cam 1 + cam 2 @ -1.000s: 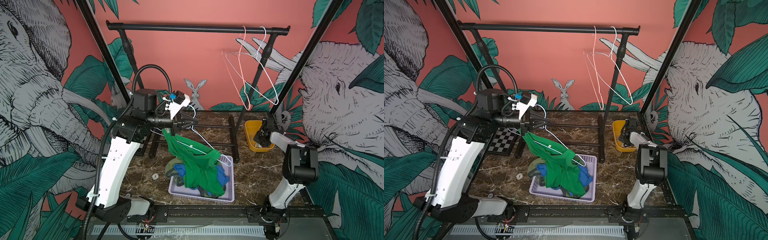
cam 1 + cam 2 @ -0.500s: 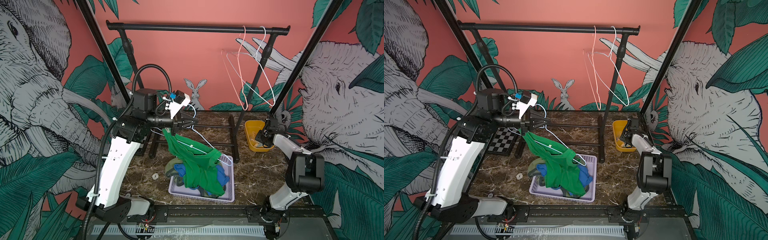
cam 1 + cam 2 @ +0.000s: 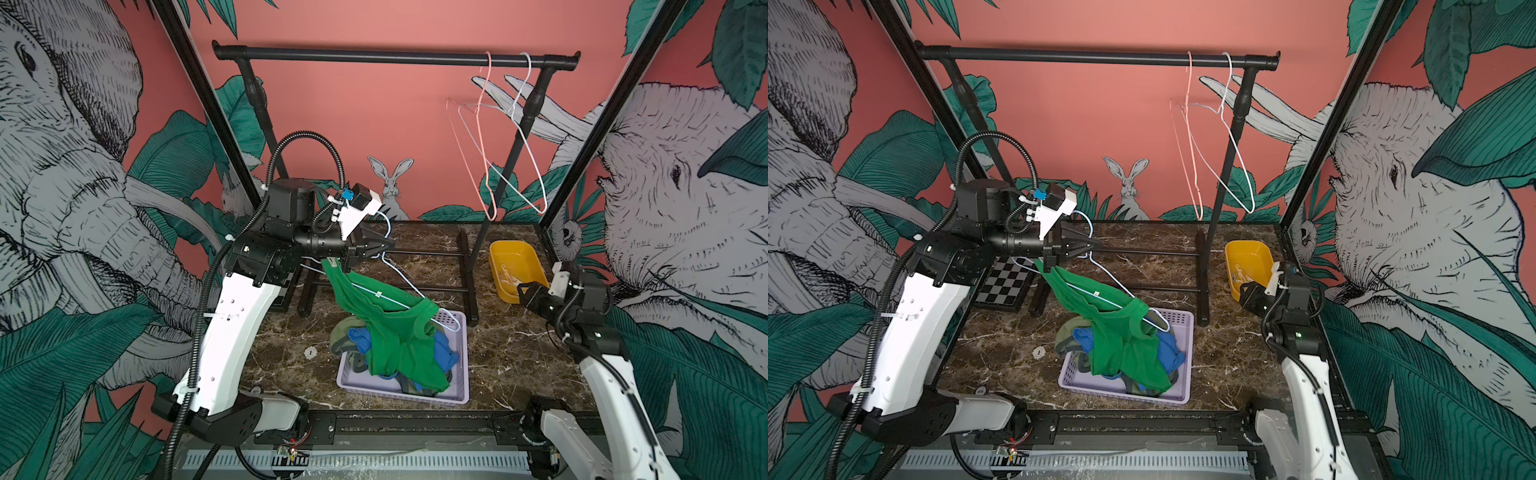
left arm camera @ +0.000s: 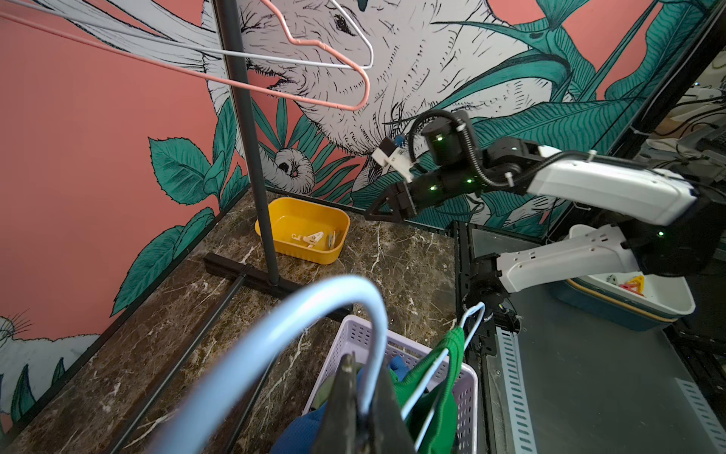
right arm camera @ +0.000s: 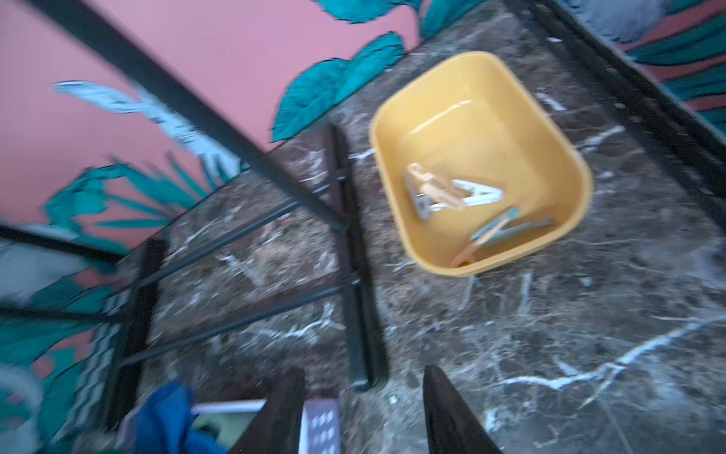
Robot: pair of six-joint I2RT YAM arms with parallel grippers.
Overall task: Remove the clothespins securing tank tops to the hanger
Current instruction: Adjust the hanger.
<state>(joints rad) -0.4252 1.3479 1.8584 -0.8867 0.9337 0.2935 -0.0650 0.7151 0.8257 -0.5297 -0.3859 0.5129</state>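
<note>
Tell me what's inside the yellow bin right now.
The yellow bin holds a white clothespin overlapping a beige clothespin, plus mint-green clothespins by its wall. Blur and overlap hide the exact count.

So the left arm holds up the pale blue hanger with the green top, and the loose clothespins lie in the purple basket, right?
Not the purple basket: the right wrist view shows the clothespins lying in the yellow tub. The rest holds: the left end effector grips the pale blue hanger with the green top draped on it.
</note>
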